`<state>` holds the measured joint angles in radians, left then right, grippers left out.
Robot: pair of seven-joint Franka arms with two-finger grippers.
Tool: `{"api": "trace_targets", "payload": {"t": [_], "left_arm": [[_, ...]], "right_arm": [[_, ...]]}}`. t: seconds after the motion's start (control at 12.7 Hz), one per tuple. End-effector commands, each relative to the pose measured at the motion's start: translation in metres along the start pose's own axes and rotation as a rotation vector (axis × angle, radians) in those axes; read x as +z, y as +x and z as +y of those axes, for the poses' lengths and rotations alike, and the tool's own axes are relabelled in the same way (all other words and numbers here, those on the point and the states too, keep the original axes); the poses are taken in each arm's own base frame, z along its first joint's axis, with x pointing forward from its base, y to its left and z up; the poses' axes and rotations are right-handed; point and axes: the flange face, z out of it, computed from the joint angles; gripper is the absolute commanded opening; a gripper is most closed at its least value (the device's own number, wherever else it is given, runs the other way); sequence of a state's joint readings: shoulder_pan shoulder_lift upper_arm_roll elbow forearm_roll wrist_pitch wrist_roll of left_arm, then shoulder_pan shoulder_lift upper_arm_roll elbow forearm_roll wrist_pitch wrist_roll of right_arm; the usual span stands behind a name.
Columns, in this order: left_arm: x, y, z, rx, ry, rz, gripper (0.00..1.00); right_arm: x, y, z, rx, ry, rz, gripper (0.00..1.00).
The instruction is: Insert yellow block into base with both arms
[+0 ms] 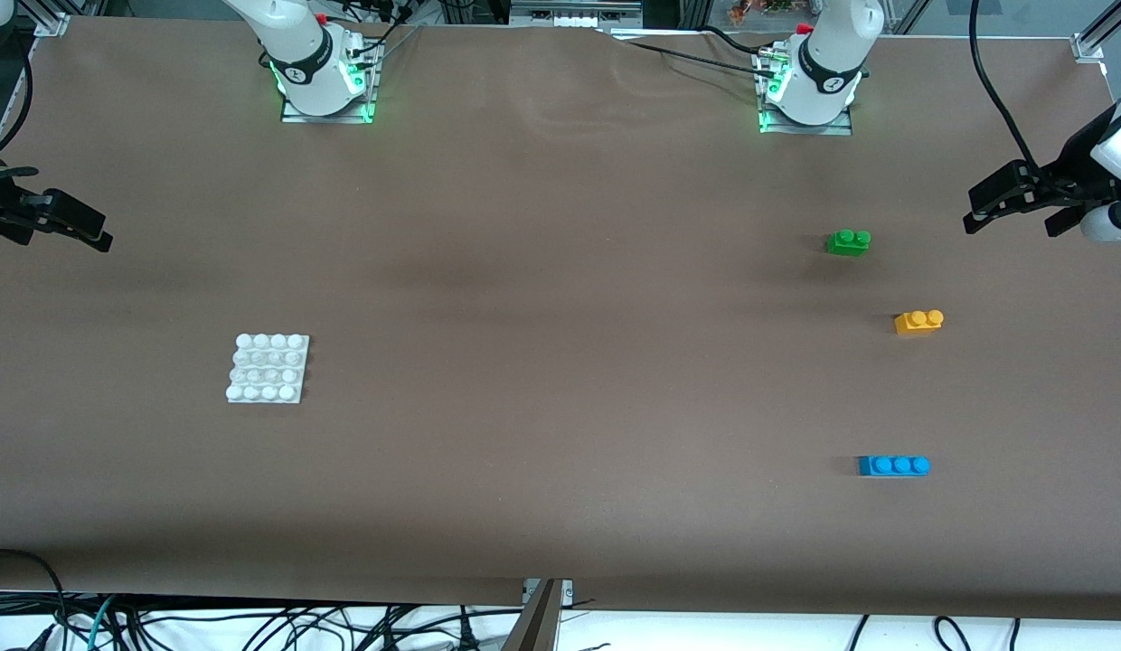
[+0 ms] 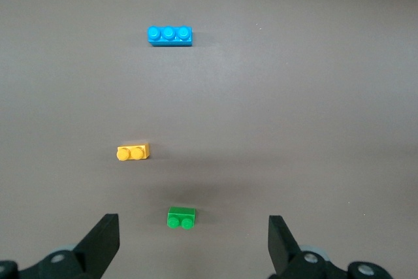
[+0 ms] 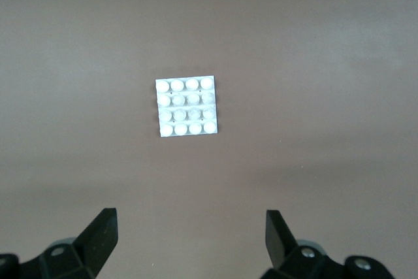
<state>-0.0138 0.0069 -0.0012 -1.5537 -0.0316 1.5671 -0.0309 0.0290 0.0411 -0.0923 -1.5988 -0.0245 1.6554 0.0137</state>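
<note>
Table [image 1: 542,298] under a plain brown cover, wrinkled a little near the arms' bases, fills most of the front view. Black cables [image 1: 253,624] lie along the edge nearest the front camera, and metal framing shows at the corners by the bases.

The left gripper [image 1: 1022,206] hangs in the air at the left arm's end of the table, fingers spread wide with nothing between them; its wrist view shows both fingertips [image 2: 104,230] apart over bare cover. The right gripper [image 1: 59,221] hangs at the right arm's end, likewise wide open and empty, touching nothing, its fingertips [image 3: 104,223] well apart in its wrist view. Both arms wait.

The yellow block [image 1: 918,322] [image 2: 133,152] lies flat on the table toward the left arm's end, studs up, untouched. The green brick [image 1: 848,241] [image 2: 181,217] lies farther from the front camera than it, the blue brick [image 1: 893,466] [image 2: 170,35] nearer; all three are apart from one another.

The base [image 1: 268,368] [image 3: 186,106] lies flat toward the right arm's end, studs up, well apart from the bricks, with nothing on it.
</note>
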Motion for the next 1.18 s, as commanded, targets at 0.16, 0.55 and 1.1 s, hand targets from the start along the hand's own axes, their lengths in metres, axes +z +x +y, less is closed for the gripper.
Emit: {"api": "trace_targets", "payload": {"t": [0.16,0.55,1.1], "left_arm": [[-0.006,0.002,0.002,0.001,0.010,0.004,1.00],[-0.007,0.002,0.003,0.003,0.010,0.006,1.00],[-0.007,0.002,0.005,0.006,0.011,0.006,1.00]], "right_arm": [[-0.001,-0.002,-0.002,0.001,0.014,-0.003,1.00],[-0.001,-0.002,-0.003,-0.002,0.014,-0.005,1.00],[0.081,0.030,-0.009,-0.024,0.002,-0.129,1.00]]}}
